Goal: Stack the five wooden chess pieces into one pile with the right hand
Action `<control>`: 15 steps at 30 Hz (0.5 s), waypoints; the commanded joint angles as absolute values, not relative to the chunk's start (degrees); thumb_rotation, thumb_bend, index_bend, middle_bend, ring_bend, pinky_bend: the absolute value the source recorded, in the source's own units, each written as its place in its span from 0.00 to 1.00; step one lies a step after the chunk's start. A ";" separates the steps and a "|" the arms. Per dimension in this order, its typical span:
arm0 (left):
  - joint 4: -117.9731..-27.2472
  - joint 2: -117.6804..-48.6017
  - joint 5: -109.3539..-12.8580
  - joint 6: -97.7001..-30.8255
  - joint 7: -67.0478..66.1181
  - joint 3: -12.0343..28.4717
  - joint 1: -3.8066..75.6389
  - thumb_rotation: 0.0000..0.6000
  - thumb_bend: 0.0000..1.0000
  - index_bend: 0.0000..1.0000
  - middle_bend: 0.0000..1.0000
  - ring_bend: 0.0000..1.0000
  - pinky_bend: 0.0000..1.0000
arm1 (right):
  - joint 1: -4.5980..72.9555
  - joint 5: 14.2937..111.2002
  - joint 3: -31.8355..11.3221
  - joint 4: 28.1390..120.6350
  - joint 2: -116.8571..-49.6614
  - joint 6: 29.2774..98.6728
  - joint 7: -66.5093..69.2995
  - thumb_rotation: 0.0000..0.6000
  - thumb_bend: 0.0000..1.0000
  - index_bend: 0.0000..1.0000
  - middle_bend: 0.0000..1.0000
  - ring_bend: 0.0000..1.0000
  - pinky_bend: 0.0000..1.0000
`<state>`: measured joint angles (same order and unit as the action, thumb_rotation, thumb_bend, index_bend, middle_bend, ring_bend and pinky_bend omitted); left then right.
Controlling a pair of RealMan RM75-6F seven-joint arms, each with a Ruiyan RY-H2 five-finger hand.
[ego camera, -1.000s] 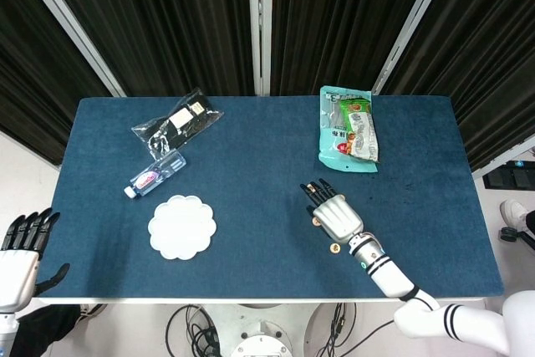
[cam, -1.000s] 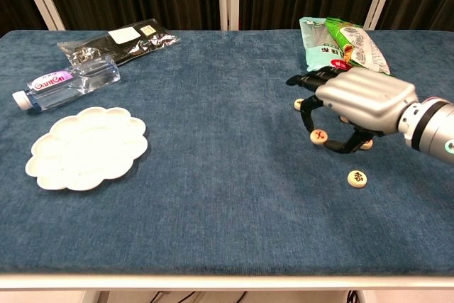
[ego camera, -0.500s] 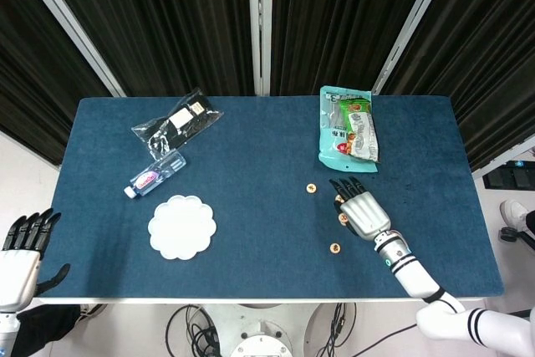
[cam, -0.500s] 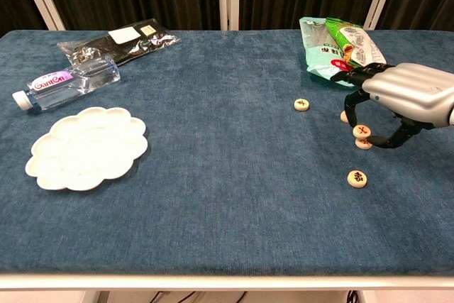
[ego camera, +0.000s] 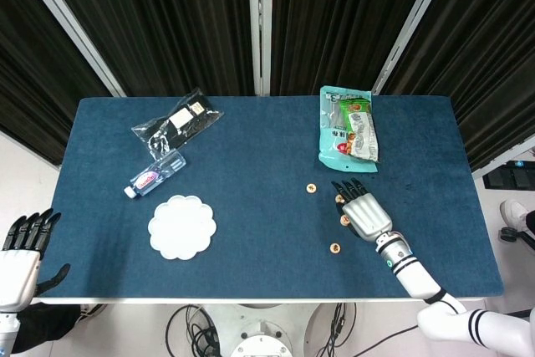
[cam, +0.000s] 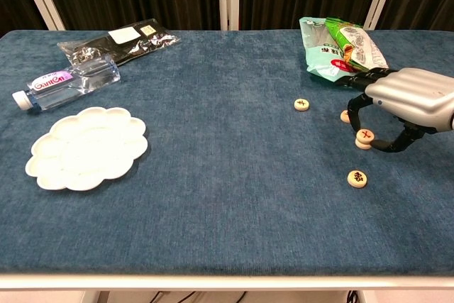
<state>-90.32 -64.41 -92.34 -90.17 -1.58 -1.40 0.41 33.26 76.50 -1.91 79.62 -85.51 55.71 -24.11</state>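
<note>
- Head view takes in one desk (ego camera: 251,156) with a blue cloth top, carrying everything below.
- One green snack bag (ego camera: 346,128) lies flat near the far edge, its long axis running from the far edge toward the near one.
- One black plastic packet (ego camera: 176,122) lies at the far left, slanted.
- One white scalloped plate (ego camera: 182,226) sits near the front left, with one clear water bottle (ego camera: 155,175) lying on its side between it and the black packet, cap end toward the left edge.
- Two robot hands show. The right robot hand (cam: 397,108) hangs palm down over the right part of the desk, fingers curled downward, thumb and a fingertip (cam: 356,108) pinching a chess piece (cam: 364,135) that sits on top of another one (cam: 362,144); whether the upper piece still rests its weight on the lower one cannot be told.
- The left robot hand (ego camera: 21,252) stays off the desk beyond the left front corner, fingers apart and holding nothing.
- Five round wooden chess pieces can be counted in the chest view, all lying flat with marked faces up, so no long axis to speak of: the stacked two, a third (cam: 345,116) just beyond them under the fingers, a fourth (cam: 302,104) alone toward the middle of the desk, and a fifth (cam: 357,178) alone nearer the front edge.
</note>
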 commanded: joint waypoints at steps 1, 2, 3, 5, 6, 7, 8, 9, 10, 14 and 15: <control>-90.36 -64.38 -92.31 -90.12 -1.61 -1.42 0.41 1.00 0.24 0.04 0.00 0.00 0.00 | 33.32 76.44 -1.85 79.76 -85.38 55.57 -24.42 1.00 0.27 0.53 0.00 0.00 0.00; -90.38 -64.36 -92.27 -90.10 -1.59 -1.43 0.40 1.00 0.24 0.04 0.00 0.00 0.00 | 33.33 76.35 -1.85 79.85 -85.34 55.51 -24.58 1.00 0.27 0.52 0.00 0.00 0.00; -90.41 -64.35 -92.25 -90.11 -1.54 -1.43 0.38 1.00 0.24 0.04 0.00 0.00 0.00 | 33.34 76.25 -1.85 79.98 -85.29 55.44 -24.63 1.00 0.27 0.50 0.00 0.00 0.00; -90.45 -64.31 -92.26 -90.13 -1.43 -1.41 0.39 1.00 0.24 0.04 0.00 0.00 0.00 | 33.43 76.13 -1.93 80.31 -85.14 55.32 -24.79 1.00 0.26 0.47 0.00 0.00 0.00; -90.47 -64.29 -92.32 -90.16 -1.38 -1.43 0.39 1.00 0.24 0.04 0.00 0.00 0.00 | 33.45 76.09 -1.94 80.41 -85.08 55.32 -24.94 1.00 0.26 0.47 0.00 0.00 0.00; -90.51 -64.27 -92.40 -90.16 -1.24 -1.47 0.39 1.00 0.24 0.04 0.00 0.00 0.00 | 33.46 76.05 -1.95 80.53 -85.03 55.33 -25.12 1.00 0.26 0.46 0.00 0.00 0.00; -90.57 -64.21 -92.47 -90.13 -1.00 -1.51 0.41 1.00 0.24 0.04 0.00 0.00 0.00 | 33.48 75.94 -1.97 80.73 -84.93 55.29 -25.31 1.00 0.26 0.44 0.00 0.00 0.00; -90.59 -64.17 -92.51 -90.15 -0.87 -1.53 0.41 1.00 0.24 0.04 0.00 0.00 0.00 | 33.49 75.86 -1.96 80.88 -84.85 55.24 -25.43 1.00 0.26 0.43 0.00 0.00 0.00; -90.57 -64.14 -92.54 -90.18 -0.83 -1.53 0.41 1.00 0.24 0.04 0.00 0.00 0.00 | 33.48 75.80 -1.96 81.00 -84.78 55.24 -25.55 1.00 0.26 0.42 0.00 0.00 0.00; -90.55 -64.12 -92.57 -90.21 -0.72 -1.54 0.40 1.00 0.24 0.04 0.00 0.00 0.00 | 33.45 75.40 -1.95 81.40 -84.48 55.19 -26.13 1.00 0.25 0.40 0.00 0.00 0.00; -90.55 -64.11 -92.59 -90.21 -0.72 -1.55 0.40 1.00 0.24 0.04 0.00 0.00 0.00 | 33.46 75.22 -1.91 81.54 -84.36 55.07 -26.34 1.00 0.25 0.39 0.00 0.00 0.00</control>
<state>-90.55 -64.11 -92.60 -90.22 -0.72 -1.55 0.40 33.46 75.29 -1.93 81.48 -84.42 55.13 -26.27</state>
